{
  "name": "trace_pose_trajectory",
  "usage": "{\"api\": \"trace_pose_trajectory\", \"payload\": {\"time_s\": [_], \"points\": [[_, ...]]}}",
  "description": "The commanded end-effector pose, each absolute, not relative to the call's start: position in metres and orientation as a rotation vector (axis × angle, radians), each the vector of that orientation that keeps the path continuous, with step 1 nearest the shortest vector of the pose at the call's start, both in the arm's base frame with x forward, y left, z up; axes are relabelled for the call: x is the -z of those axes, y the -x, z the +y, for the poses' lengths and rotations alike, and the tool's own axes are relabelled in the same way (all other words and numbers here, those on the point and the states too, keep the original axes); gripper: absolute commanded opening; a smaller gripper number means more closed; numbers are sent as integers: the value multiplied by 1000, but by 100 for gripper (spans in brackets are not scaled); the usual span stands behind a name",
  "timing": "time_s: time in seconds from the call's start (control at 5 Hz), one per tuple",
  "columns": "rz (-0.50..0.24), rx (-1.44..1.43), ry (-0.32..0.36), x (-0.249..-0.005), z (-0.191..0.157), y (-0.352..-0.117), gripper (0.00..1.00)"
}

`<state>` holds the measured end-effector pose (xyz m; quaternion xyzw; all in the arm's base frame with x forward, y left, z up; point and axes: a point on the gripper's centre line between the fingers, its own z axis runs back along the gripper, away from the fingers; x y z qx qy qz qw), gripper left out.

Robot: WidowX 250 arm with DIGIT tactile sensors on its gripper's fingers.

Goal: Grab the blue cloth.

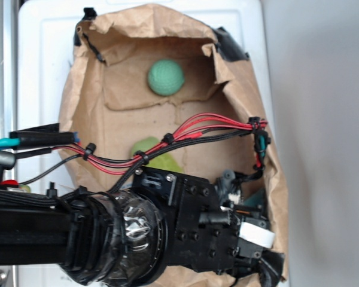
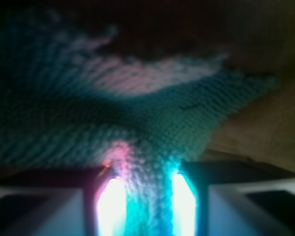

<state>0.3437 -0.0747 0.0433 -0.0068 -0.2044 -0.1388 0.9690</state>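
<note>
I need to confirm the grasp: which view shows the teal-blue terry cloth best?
The wrist view. The teal-blue terry cloth fills the frame, a fold pinched between the gripper fingers. In the exterior view the arm hides nearly all of it; only a teal sliver that may be the cloth shows beside the gripper.

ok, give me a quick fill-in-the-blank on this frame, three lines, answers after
1. Between the gripper fingers sits a fold of the ____ cloth.
2. The green ball lies inside the brown paper ____.
3. Bundled red and ____ wires run along the arm.

Answers: blue; bag; black
</note>
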Motion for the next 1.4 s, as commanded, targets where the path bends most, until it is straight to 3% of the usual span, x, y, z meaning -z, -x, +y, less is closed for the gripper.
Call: {"api": "trace_pose_trajectory", "payload": {"time_s": [0.0,0.6,0.8,1.0,1.2], "points": [[-497,230,96,-133,-40,-328,0],[-471,97,38,-201,8,-274,0],[-482,59,58,-229,15,-265,0],[-468,21,83,-246,17,-270,0],[-494,18,0,-249,12,-267,0]]}}
